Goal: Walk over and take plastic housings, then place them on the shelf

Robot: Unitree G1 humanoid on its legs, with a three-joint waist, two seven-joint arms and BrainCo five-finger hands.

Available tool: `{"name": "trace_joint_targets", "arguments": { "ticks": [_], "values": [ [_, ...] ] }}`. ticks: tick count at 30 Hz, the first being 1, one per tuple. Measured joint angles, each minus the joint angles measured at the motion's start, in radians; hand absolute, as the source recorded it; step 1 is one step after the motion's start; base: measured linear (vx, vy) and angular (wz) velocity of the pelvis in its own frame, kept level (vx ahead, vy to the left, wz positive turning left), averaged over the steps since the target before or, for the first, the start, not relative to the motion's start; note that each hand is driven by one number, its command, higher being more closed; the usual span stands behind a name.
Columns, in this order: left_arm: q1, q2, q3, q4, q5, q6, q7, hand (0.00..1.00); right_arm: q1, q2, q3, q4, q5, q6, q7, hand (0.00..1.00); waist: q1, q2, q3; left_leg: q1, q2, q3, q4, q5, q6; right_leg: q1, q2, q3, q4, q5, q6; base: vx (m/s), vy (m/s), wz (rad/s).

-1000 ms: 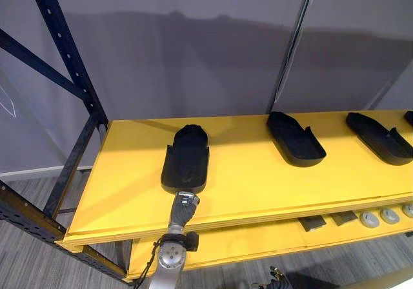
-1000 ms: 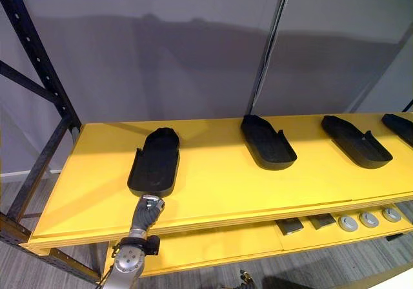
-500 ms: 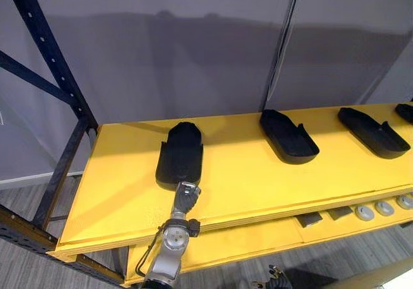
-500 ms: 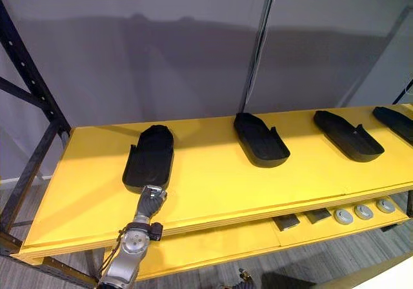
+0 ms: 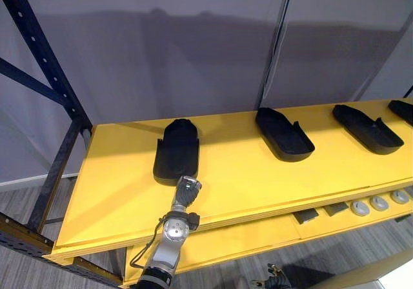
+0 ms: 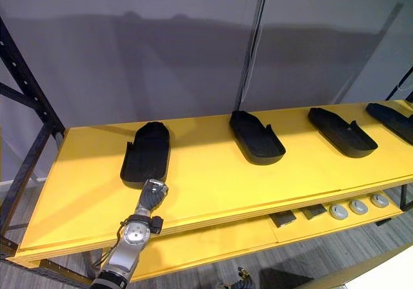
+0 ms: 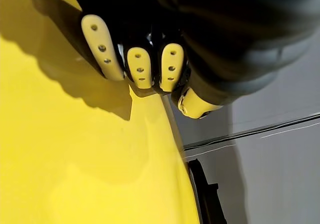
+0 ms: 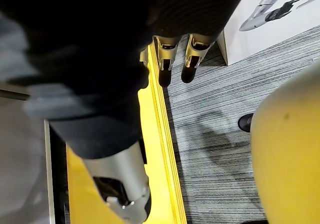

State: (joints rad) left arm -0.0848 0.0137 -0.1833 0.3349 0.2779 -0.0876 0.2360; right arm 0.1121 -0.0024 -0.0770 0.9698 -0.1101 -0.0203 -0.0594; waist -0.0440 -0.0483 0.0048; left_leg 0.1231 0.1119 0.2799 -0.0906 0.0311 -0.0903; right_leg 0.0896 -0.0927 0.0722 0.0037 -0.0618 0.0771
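Note:
Several black plastic housings lie on the yellow top shelf point(image 5: 245, 179): the leftmost housing point(image 5: 177, 153), a second housing point(image 5: 284, 134), a third housing point(image 5: 366, 129), and another at the right edge. My left hand point(image 5: 187, 191) hovers above the shelf with straight fingers point(image 7: 102, 46) pointing at the near end of the leftmost housing. Whether they touch it I cannot tell; nothing is in the hand. My right hand point(image 8: 172, 54) hangs low beside the lower shelf's edge, fingers relaxed and holding nothing.
A black steel upright point(image 5: 45, 69) and braces frame the rack's left end. The lower yellow shelf point(image 5: 258, 237) carries small round parts point(image 5: 379, 203) and dark blocks point(image 5: 306, 216). Grey wall panels stand behind. A white box point(image 8: 270, 9) sits on the grey floor.
The whole picture has shifted, so the camera has moved and the shelf looks a little farther. My left hand stays at the near end of the leftmost housing, reaching slightly further over the board.

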Motion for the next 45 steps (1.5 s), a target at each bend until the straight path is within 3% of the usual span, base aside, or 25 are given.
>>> {"name": "trace_joint_targets", "arguments": {
  "ticks": [5,10,14,16,22,26,29,32,33,37,38,41,45],
  "values": [
    [0.015,0.002,-0.002,-0.046,-0.005,0.008,-0.003,1.00,-0.003,0.000,0.001,-0.001,0.000,0.000,0.000,0.00,-0.001,-0.001,0.007,0.000,0.000,0.000,0.003,0.000,0.000,0.001,0.000,0.000,-0.001,0.001,0.000,0.00,0.000,0.00],
    [0.153,0.036,-0.048,-0.406,-0.019,0.014,-0.007,1.00,-0.005,0.000,0.001,-0.002,0.000,-0.001,0.000,0.00,0.009,-0.004,0.021,0.000,0.001,0.000,0.004,-0.001,0.000,0.005,-0.002,0.002,0.007,0.002,0.000,0.00,0.000,0.01],
    [0.227,0.040,-0.021,-0.689,-0.044,-0.048,-0.004,1.00,0.004,-0.005,0.001,-0.003,0.000,-0.002,0.001,0.00,0.036,-0.002,0.020,0.000,0.002,-0.004,0.004,-0.007,0.003,0.008,-0.001,0.001,0.018,0.001,0.000,0.00,0.000,0.02],
    [0.273,0.037,0.042,-0.791,-0.085,-0.090,0.010,1.00,0.005,-0.004,0.001,-0.001,0.000,-0.002,0.002,0.00,0.044,0.002,0.022,0.001,0.001,-0.011,0.005,-0.019,-0.001,0.010,-0.001,-0.003,0.026,-0.004,0.005,-0.05,-0.004,0.08],
    [0.414,-0.022,0.307,-0.934,-0.153,-0.124,0.125,1.00,0.011,-0.001,0.000,0.003,-0.002,-0.001,0.001,0.00,0.083,0.004,0.027,0.001,-0.010,-0.076,0.000,-0.010,0.010,0.034,-0.015,-0.069,0.059,-0.035,0.018,-0.04,-0.024,0.33],
    [0.511,-0.067,0.435,-0.934,-0.181,-0.124,0.179,1.00,0.017,0.002,0.004,0.005,-0.016,0.000,0.001,0.00,0.119,-0.005,0.032,-0.001,-0.020,-0.120,0.001,-0.005,0.015,0.054,-0.026,-0.117,0.069,-0.048,0.022,0.00,-0.027,0.33],
    [0.557,-0.093,0.494,-0.856,-0.217,-0.112,0.182,1.00,0.016,0.002,0.021,-0.001,-0.023,0.001,0.001,0.00,0.127,-0.007,0.033,-0.001,-0.022,-0.122,0.004,-0.004,0.016,0.053,-0.031,-0.120,0.074,-0.049,0.023,0.00,-0.004,0.04],
    [0.553,-0.111,0.548,-0.653,-0.238,-0.066,0.163,1.00,0.015,0.001,0.064,-0.015,-0.023,0.005,0.003,0.00,0.134,-0.013,0.038,-0.005,-0.021,-0.117,0.023,-0.017,0.016,0.053,-0.035,-0.118,0.079,-0.051,0.022,-0.02,-0.003,-0.04],
    [0.552,-0.116,0.565,-0.536,-0.248,-0.030,0.139,1.00,0.011,0.005,0.085,-0.019,-0.026,0.008,0.006,0.00,0.133,-0.019,0.039,-0.017,-0.021,-0.116,0.046,-0.031,0.015,0.051,-0.037,-0.118,0.082,-0.055,0.021,-0.04,-0.006,-0.05],
    [0.548,-0.115,0.571,-0.244,-0.254,0.046,0.077,1.00,0.012,0.015,0.099,-0.049,-0.043,0.023,0.011,0.00,0.132,-0.021,0.039,-0.030,-0.024,-0.114,0.084,-0.042,0.017,0.044,-0.040,-0.117,0.095,-0.066,0.015,-0.01,-0.003,-0.01],
    [0.542,-0.113,0.568,-0.136,-0.253,0.068,0.059,0.00,0.014,0.020,0.099,-0.059,-0.044,0.025,0.011,0.00,0.131,-0.021,0.039,-0.030,-0.024,-0.113,0.087,-0.040,0.017,0.045,-0.041,-0.117,0.095,-0.067,0.015,0.00,0.000,0.00],
    [0.502,-0.096,0.544,0.106,-0.246,0.094,0.020,0.00,0.019,0.024,0.099,-0.062,-0.044,0.028,0.011,0.00,0.131,-0.021,0.039,-0.029,-0.026,-0.112,0.084,-0.039,0.015,0.038,-0.042,-0.118,0.095,-0.071,0.016,0.00,0.000,0.00],
    [0.449,-0.075,0.518,0.221,-0.203,0.091,-0.024,0.00,0.026,0.023,0.094,-0.076,-0.044,0.028,0.007,0.00,0.129,-0.018,0.039,-0.025,-0.030,-0.107,0.074,-0.037,0.016,0.033,-0.044,-0.115,0.094,-0.073,0.017,0.01,0.003,-0.03]
  ]
}}
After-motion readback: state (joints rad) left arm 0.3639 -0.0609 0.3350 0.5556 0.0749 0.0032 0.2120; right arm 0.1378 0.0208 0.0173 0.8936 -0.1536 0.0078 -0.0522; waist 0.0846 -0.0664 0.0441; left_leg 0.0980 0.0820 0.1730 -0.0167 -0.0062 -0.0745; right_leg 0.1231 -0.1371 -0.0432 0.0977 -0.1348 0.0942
